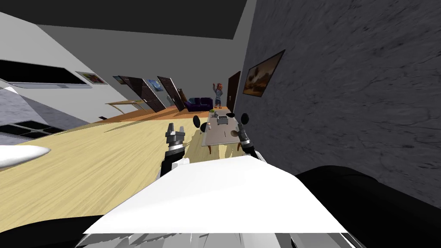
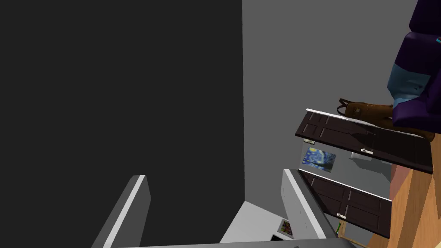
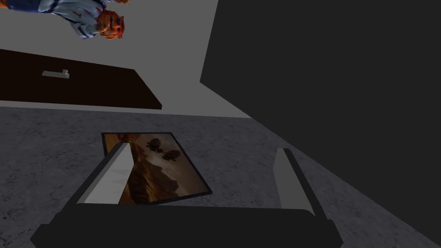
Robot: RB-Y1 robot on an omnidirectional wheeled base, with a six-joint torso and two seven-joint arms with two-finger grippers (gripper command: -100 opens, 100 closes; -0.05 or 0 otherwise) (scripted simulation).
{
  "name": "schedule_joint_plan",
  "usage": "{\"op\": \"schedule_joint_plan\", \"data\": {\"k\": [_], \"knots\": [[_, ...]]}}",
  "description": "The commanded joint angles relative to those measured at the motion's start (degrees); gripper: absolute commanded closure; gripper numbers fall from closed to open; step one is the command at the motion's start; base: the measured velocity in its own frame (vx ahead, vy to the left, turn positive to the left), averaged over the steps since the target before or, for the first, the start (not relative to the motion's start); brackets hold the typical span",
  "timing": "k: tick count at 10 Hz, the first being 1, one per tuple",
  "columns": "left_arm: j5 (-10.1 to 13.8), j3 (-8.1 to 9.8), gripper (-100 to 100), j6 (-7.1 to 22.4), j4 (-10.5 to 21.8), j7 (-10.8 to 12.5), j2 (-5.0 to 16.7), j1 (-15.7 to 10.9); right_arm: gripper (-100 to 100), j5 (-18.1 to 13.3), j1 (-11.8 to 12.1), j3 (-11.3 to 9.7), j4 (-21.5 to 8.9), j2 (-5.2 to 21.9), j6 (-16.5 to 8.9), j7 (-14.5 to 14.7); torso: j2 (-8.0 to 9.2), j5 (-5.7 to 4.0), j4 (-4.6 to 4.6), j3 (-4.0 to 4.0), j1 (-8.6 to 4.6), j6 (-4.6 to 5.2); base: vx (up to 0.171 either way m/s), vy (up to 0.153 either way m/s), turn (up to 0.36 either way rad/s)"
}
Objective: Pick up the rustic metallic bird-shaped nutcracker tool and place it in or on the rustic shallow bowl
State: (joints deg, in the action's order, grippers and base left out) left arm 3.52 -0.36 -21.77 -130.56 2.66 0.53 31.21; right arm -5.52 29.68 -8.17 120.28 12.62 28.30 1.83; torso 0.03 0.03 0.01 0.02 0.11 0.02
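Your left jaws stand open, fingers (image 2: 129, 206) spread with nothing between them. Your right jaws are the same, fingers (image 3: 110, 176) apart and empty, and neither hand is aimed at the work. The bench (image 1: 217, 138) lies well ahead of both hands, between the arms and nearer the right one. The nutcracker is probably among the small things on it, but it is too small to pick out, so you cannot read its long axis. The brown round shape at the bench's near right looks like the bowl (image 1: 234, 133).
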Motion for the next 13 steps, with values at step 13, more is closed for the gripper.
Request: {"op": "schedule_joint_plan", "data": {"k": [13], "knots": [[0.0, 0.01, 0, 0.0, 0.0, 0.0, 0.0, 0.01, -100, -12.93, 0.01, -18.78, -16.63, 18.98, -4.57, 12.2, -0.05, 0.0, -0.01, -0.03, -0.01, 0.03, 0.012, 0.047, 0.302]]}}
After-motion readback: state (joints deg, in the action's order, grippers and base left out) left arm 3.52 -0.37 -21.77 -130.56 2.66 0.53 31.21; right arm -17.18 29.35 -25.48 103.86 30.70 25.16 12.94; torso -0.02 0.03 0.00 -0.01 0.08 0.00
